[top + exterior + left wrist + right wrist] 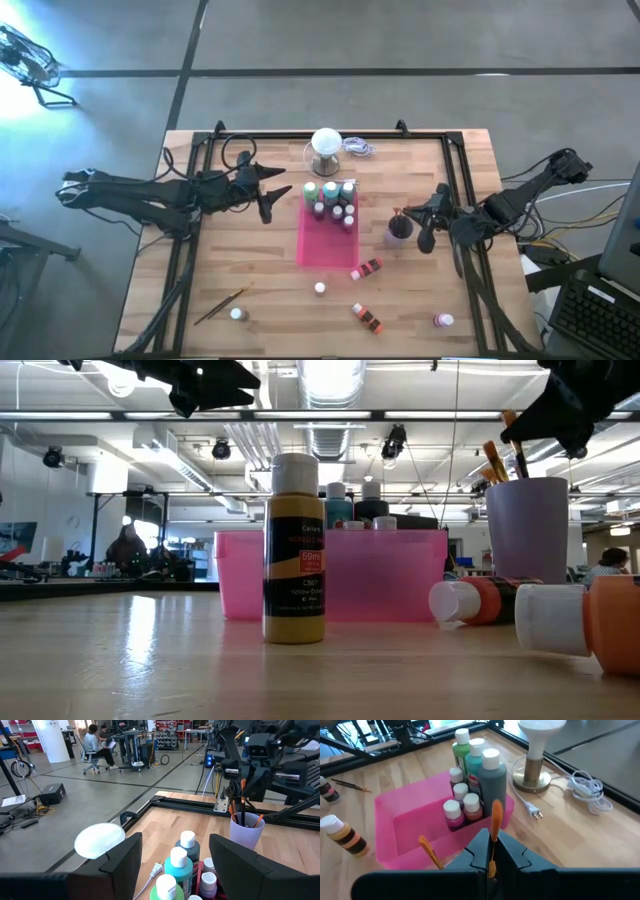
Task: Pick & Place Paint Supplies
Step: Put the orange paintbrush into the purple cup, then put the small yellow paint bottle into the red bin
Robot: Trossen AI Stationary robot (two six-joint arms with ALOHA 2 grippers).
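Brushes (492, 827) sit pinched in my right hand (425, 235) just above the lilac cup (399, 230) beside the pink tray (328, 240), I think for dropping in. Left hand (268, 200), fingers wide and empty, waits beside the tray's bottles (331, 196).

From my low view the pink tray (385, 575) hides most of the bottles inside, only caps and the upper parts of two show; the orange bottle (605, 625) is cut off at frame edge, and I can't read brush (222, 305) detail from high cam.
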